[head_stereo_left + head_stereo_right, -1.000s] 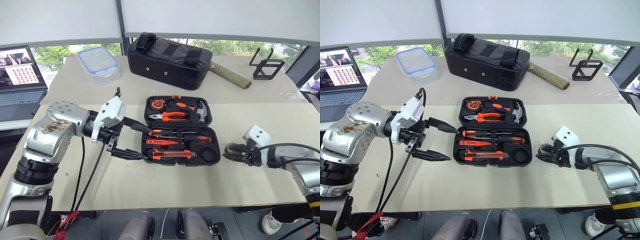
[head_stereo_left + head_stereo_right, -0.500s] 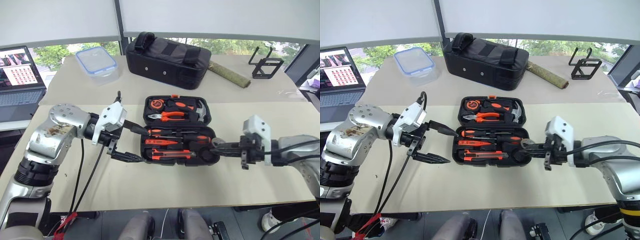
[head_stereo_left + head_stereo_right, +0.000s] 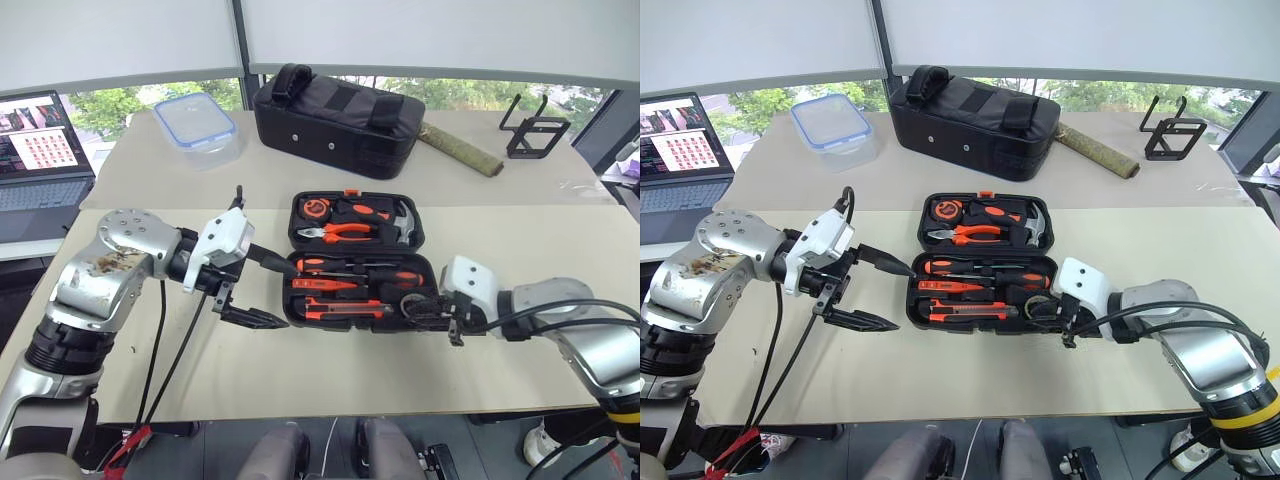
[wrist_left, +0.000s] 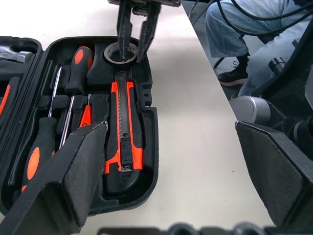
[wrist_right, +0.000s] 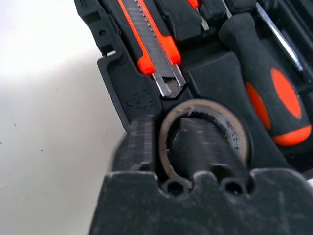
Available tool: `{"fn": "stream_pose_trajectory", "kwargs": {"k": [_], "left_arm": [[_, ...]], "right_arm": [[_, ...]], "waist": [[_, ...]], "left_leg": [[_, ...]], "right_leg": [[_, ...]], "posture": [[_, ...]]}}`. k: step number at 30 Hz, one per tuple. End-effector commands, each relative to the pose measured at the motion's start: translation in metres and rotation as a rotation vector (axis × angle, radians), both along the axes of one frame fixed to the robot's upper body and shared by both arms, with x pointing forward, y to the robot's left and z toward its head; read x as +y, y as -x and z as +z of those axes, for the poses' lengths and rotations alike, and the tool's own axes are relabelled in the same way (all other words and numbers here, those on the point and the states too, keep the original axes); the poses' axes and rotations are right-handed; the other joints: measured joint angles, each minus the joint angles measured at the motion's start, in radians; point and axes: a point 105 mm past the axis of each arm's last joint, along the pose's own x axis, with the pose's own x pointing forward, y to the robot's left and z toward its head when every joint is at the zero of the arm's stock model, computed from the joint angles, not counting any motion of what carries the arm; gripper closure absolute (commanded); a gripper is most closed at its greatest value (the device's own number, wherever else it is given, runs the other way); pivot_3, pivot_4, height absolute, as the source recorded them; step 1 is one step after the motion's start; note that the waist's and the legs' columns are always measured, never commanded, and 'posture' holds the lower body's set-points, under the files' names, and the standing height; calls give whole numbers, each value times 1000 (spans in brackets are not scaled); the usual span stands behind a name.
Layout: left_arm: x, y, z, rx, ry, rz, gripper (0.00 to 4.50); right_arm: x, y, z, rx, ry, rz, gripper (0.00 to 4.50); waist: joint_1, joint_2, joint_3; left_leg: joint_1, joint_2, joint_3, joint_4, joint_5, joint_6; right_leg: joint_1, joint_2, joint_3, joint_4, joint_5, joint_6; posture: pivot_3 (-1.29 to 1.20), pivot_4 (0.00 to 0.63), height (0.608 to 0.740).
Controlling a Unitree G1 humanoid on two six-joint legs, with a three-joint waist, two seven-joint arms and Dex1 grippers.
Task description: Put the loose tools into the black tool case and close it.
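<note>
The black tool case [image 3: 357, 262] is seen lying open on the cloth-covered table [image 3: 330, 370], its lid laid flat. Screwdrivers [image 4: 46, 142] and the utility knife [image 4: 123, 127] are seated in its moulded slots. The grey tape roll [image 5: 205, 134] is lodged in the corner recess, straddled by the parted fingers of the right gripper [image 4: 133, 46], one inside the ring, one outside. The left gripper [image 3: 262, 288] is held wide apart, empty, just beside the case's left edge.

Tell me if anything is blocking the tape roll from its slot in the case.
Nothing visible. The tape roll already sits in the round slot at the case's corner, beside the knife, with the right gripper straddling its rim.
</note>
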Motion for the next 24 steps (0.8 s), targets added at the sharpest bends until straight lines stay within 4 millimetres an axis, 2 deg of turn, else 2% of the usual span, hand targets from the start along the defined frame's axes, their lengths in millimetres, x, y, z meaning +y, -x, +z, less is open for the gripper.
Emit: {"fn": "stream_pose_trajectory", "kwargs": {"k": [1, 2, 5, 7, 9, 10, 12, 13, 14, 17, 18, 21, 24], "left_arm": [[3, 1, 4, -20, 4, 9, 0], [4, -1, 3, -19, 4, 25, 0], [12, -16, -3, -10, 7, 120, 0], [20, -30, -10, -20, 0, 208, 0], [31, -48, -23, -43, -31, 312, 553], [36, -55, -29, -52, -49, 353, 645], [40, -66, -42, -62, -83, 402, 1441], [41, -73, -50, -68, -101, 423, 1933], [41, -77, -55, -72, -112, 433, 2078], [29, -88, -65, -64, -110, 434, 3215], [25, -89, -67, -64, -108, 427, 3620], [10, -93, -70, -58, -85, 394, 4457], [-1, -92, -71, -37, -57, 365, 4457]], "right_arm": [[2, 12, 17, 3, -31, 44, 1547], [0, 14, 23, 6, -46, 39, 1225], [-18, 8, 42, -16, -78, -34, 1225], [-34, -4, 48, -47, -81, -111, 1225], [-54, -19, 52, -83, -83, -207, 1786], [-62, -26, 52, -90, -85, -242, 1870], [-72, -36, 45, -97, -62, -278, 2589], [-76, -44, 39, -101, -40, -291, 3052], [-79, -48, 35, -104, -24, -295, 3190], [-79, -69, 21, -130, 40, -288, 4318], [-79, -73, 18, -134, 51, -281, 4500], [-68, -85, 8, -135, 79, -232, 4500], [-53, -89, 6, -159, 95, -154, 4500]], "waist": [[0, 0, 0], [0, 0, 0], [0, 0, 0], [-1, 0, 0], [-1, 0, 0], [-1, 0, 0], [-1, 0, 0], [-1, 0, 0], [-1, 0, 0], [-2, 0, 0], [-2, 0, 0], [-5, 0, 0], [-4, 0, 0]], "left_leg": [[0, 0, 0, 0, 0, 0], [0, 0, 0, 0, 0, 0], [0, 0, 0, 0, 0, 0], [0, 0, 0, 0, 0, 0], [1, 0, 0, 0, 0, 0], [1, 0, 0, 0, 0, 0], [1, 0, 0, 0, 0, 0], [1, 0, 0, -1, 0, 0], [1, 0, 0, 0, 0, 0], [0, 0, 1, 0, 0, 0], [-1, -1, 1, 0, 0, 0], [-5, 0, 1, 1, 0, 0], [-10, -1, 2, 2, 1, -1]], "right_leg": [[0, 0, 0, 0, 0, 0], [0, 0, 0, 0, 0, 0], [0, 0, 0, 0, 0, 0], [0, 0, 0, 0, 0, 0], [1, 1, 0, 0, 0, 0], [1, 1, 0, 0, 0, 0], [0, 0, 0, 0, 0, 0], [0, 0, 0, 0, 0, 0], [0, 0, 0, 0, 0, 0], [0, 0, 0, 0, 0, 0], [-1, 0, 0, 0, 0, 0], [-6, -1, 0, 2, 0, 0], [-12, -1, 0, 4, 0, 0]], "posture": [[0, 150, 715], [0, 150, 715], [0, 150, 715], [0, 150, 715], [0, 150, 715], [0, 150, 715], [0, 150, 715], [0, 150, 715], [0, 150, 715], [0, 150, 715], [0, 150, 715], [0, 150, 715], [0, 150, 715]]}}
